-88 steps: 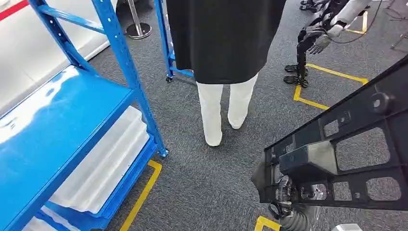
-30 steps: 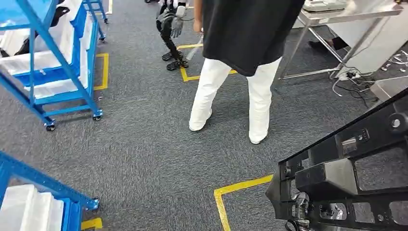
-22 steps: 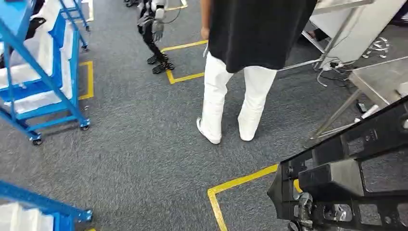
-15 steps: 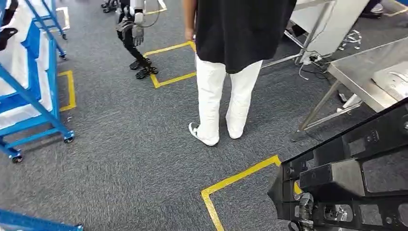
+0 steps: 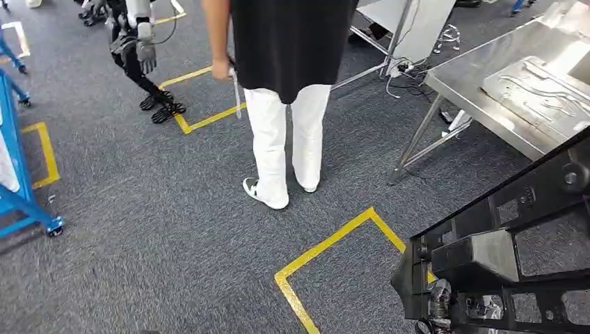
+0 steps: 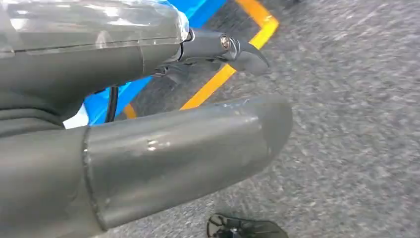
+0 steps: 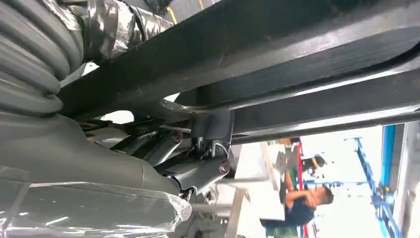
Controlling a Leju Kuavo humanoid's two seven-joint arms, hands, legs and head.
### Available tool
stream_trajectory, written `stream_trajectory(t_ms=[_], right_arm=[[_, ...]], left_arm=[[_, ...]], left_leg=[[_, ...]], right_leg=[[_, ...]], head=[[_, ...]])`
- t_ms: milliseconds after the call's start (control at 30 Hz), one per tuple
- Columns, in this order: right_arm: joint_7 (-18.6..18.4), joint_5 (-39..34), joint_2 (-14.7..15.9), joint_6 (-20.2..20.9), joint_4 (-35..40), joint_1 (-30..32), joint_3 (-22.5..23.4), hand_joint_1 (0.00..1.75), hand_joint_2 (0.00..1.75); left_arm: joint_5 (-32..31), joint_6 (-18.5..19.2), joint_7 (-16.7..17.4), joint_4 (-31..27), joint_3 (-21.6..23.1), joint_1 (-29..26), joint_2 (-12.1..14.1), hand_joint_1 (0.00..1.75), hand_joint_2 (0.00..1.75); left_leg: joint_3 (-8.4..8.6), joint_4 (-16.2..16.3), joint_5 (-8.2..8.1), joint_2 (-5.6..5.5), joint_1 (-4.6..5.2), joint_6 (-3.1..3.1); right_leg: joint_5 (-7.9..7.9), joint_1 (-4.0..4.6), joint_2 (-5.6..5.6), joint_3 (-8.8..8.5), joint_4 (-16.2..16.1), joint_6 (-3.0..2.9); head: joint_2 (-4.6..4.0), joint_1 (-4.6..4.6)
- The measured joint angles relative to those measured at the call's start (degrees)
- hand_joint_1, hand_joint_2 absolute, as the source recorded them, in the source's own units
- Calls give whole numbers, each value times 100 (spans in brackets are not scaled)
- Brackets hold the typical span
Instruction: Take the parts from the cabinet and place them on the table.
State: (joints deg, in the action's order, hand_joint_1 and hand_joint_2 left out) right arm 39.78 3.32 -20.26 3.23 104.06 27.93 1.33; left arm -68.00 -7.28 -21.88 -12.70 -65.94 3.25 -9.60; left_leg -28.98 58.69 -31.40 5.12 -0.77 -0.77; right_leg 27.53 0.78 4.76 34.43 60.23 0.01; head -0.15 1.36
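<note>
A large black frame part [image 5: 515,236] with cut-out windows fills the lower right of the head view. My right hand [image 5: 440,306] grips it from below at its near end. The right wrist view shows the same part [image 7: 307,44] close up, with my right hand [image 7: 193,168] hooked around one of its bars. A steel table [image 5: 473,76] stands at the upper right, and a grey moulded panel [image 5: 543,90] lies on it. My left hand [image 6: 148,99] hangs over the grey carpet, thumb and a dark finger apart, holding nothing.
A person [image 5: 285,104] in a black top and white trousers stands in the middle, to the left of the table's left leg. Another robot [image 5: 139,56] stands at the far left. A blue rack's foot [image 5: 17,181] is at the left edge. Yellow floor tape [image 5: 327,247] marks squares.
The camera has turned right: the blue racks slid off to the left and the steel table came in at the upper right. The black part stays in my right hand.
</note>
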Motion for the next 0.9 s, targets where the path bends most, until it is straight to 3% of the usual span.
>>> stream_trajectory(t_ms=[100, 133, 167, 200, 233, 300, 333, 367, 400, 433, 467, 500, 600, 633, 667, 700, 733, 800, 833, 867, 900], right_arm=[[2, 7, 0, -13, 4, 20, 0, 175, 175], [7, 7, -2, -13, 9, 32, 0, 175, 175], [9, 9, -4, -13, 13, 40, 2, 175, 175], [13, 11, -4, -7, 13, 22, 0, 175, 175], [11, 11, -4, -7, 11, 3, -2, 175, 175], [9, 81, -7, -77, 11, 12, -2, 175, 175], [7, 120, -4, -116, 11, 13, -2, 175, 175], [7, 181, -4, -181, 11, 14, -2, 175, 175], [7, 225, -5, -240, 11, 14, -2, 175, 175], [7, 284, -4, -306, 11, 14, -4, 175, 175], [7, 339, -7, -365, 11, 15, -9, 175, 175], [7, 389, -7, -413, 15, 8, -13, 175, 175], [9, 459, -7, -487, 15, 23, -44, 175, 175], [7, 472, -7, -509, 15, 39, -44, 175, 175], [7, 479, -4, -527, 17, 52, -44, 175, 175], [11, 490, -4, -535, 26, 55, -44, 175, 175], [11, 490, -4, -538, 35, 37, -46, 175, 175], [7, 490, -2, -533, 33, 34, -50, 175, 175], [7, 490, -2, -533, 33, 42, -50, 175, 175], [4, 490, -2, -535, 33, 46, -50, 175, 175], [4, 490, -2, -535, 33, 48, -48, 175, 175]], left_arm=[[0, 2, 7, 0, 0, 14, -2, 0, 0], [0, 2, 7, 0, 0, 35, -4, 0, 0], [-2, 2, 4, 0, 0, 40, -2, 0, 0], [-2, 4, 2, 0, 2, 44, 2, 0, 0], [-2, 7, 2, 0, 2, 43, 2, 0, 0], [-4, 11, 9, 0, 4, 5, 2, 0, 0], [-7, 11, 9, 0, 4, -7, 4, 0, 0], [-20, 11, 15, 0, 2, -18, 7, 0, 0], [-24, 9, 15, 0, 2, -15, 11, 0, 0], [-31, 9, 15, 0, 2, -8, 13, 0, 0], [-50, 9, 15, 0, 2, -8, 20, 0, 0], [-63, 11, 22, 0, 4, -10, 17, 0, 0], [-85, 9, 26, 0, 5, 2, 20, 0, 0], [-94, 9, 26, 0, 4, 4, 11, 0, 0], [-114, 11, 26, 0, 4, 11, -13, 0, 0], [-118, 9, 26, 0, 4, 10, 4, 0, 0], [-118, 7, 26, 0, 4, -3, 4, 0, 0], [-116, 7, 31, 0, 2, -27, 9, 0, 0], [-116, 7, 35, 0, 2, -27, 9, 0, 0], [-118, 7, 35, 0, 2, -24, 9, 0, 0], [-116, 7, 35, 0, 2, -20, 9, 0, 0]], left_leg=[[85, -59, -23, 171, -15, 70], [170, -101, -39, 243, 20, 122], [179, -28, -118, -1, -30, 139], [46, 262, -299, -291, -32, 130], [-172, 680, -501, -418, -36, 130], [-644, 1508, -782, -477, -45, 167], [-777, 1663, -749, -478, -45, 181], [-784, 1538, -549, -480, -46, 190], [-689, 1219, -274, -495, -54, 196], [-473, 649, 88, -556, -71, 199], [-323, 222, 262, -726, -96, 202], [-286, 169, 123, -954, -79, 197], [-279, 152, 133, -824, -47, 79], [-261, 97, 168, -753, -86, 25], [-238, 58, 194, -661, -112, -18], [-218, 33, 196, -628, -113, -50], [-211, 26, 194, -548, -103, -61], [-207, 27, 169, -385, -76, -79], [-199, 28, 152, -306, -74, -77], [-179, 28, 135, -241, -76, -70], [-147, 28, 110, -175, -76, -61]], right_leg=[[13, 22, -205, 27, 11, -57], [-10, 11, -290, -31, -95, -97], [-60, -54, -339, -123, -190, -118], [-75, -79, -383, -158, -234, -168], [-72, -87, -443, -154, -236, -185], [-55, -81, -592, -156, -222, -210], [-47, -81, -680, -155, -202, -210], [-29, -88, -775, -159, -175, -197], [-5, -99, -856, -163, -143, -175], [35, -114, -939, -171, -87, -146], [75, -123, -998, -162, -26, -112], [108, -94, -1042, -110, 33, -64], [77, -130, -1211, -50, 21, 26], [68, -122, -1274, -36, 16, 67], [101, -124, -1171, -39, 60, 71], [229, -89, -864, 38, 237, 101], [446, -102, -658, 232, 609, 138], [789, -144, -512, 692, 1461, 178], [796, -157, -502, 823, 1670, 190], [669, -164, -497, 808, 1600, 194], [451, -164, -475, 670, 1305, 190]], head=[[0, -4], [0, -6], [0, -4], [0, -20], [0, -17], [0, -22], [0, -24], [0, -24], [0, -24], [0, -24], [0, -24], [0, -24], [0, -22], [0, -20], [0, -22], [0, 9], [0, 7], [0, 7], [0, 7], [0, 9], [0, 7]])
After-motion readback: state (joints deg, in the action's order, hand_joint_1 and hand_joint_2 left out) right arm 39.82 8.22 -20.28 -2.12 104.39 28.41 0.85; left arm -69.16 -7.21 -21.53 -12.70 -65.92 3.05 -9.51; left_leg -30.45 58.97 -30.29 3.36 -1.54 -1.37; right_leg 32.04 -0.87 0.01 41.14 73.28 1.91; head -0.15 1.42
